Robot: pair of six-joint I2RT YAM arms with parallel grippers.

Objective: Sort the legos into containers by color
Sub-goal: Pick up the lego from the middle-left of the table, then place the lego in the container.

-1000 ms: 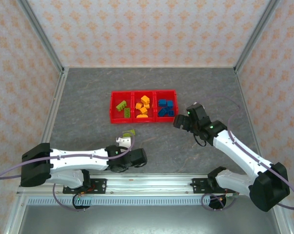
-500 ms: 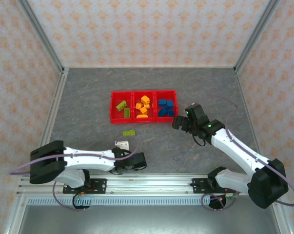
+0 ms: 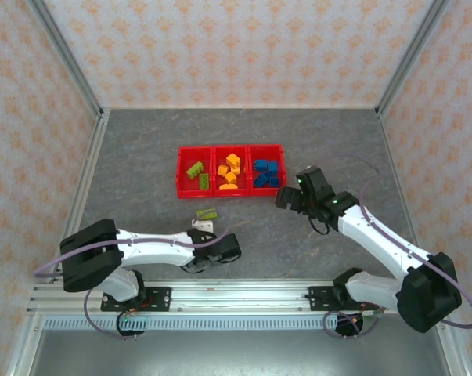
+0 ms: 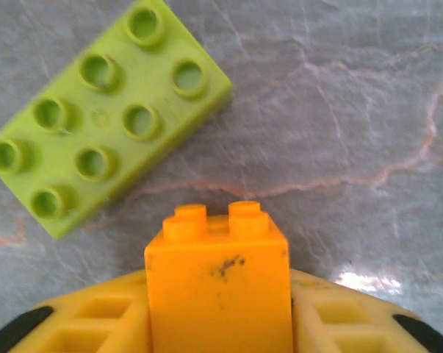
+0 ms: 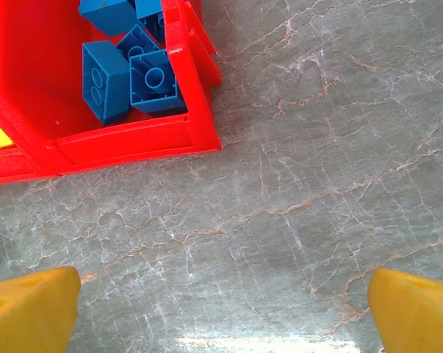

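Top view: flat lime brick unmoved on the marbled grey table, near of the red tray, beside the left gripper; left wrist: its yellow fingers now clamp a blocky studded orange brick; right wrist: right gripper gapes wide near the glossy blue bricks in the tray's right compartment.

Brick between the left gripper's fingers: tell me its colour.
The brick is orange, best seen in the left wrist view.

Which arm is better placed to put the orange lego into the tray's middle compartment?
Left, probably. The left end effector grips the orange lego, just in front of the red tray. The right end effector stands open and empty beside the tray's blue corner.
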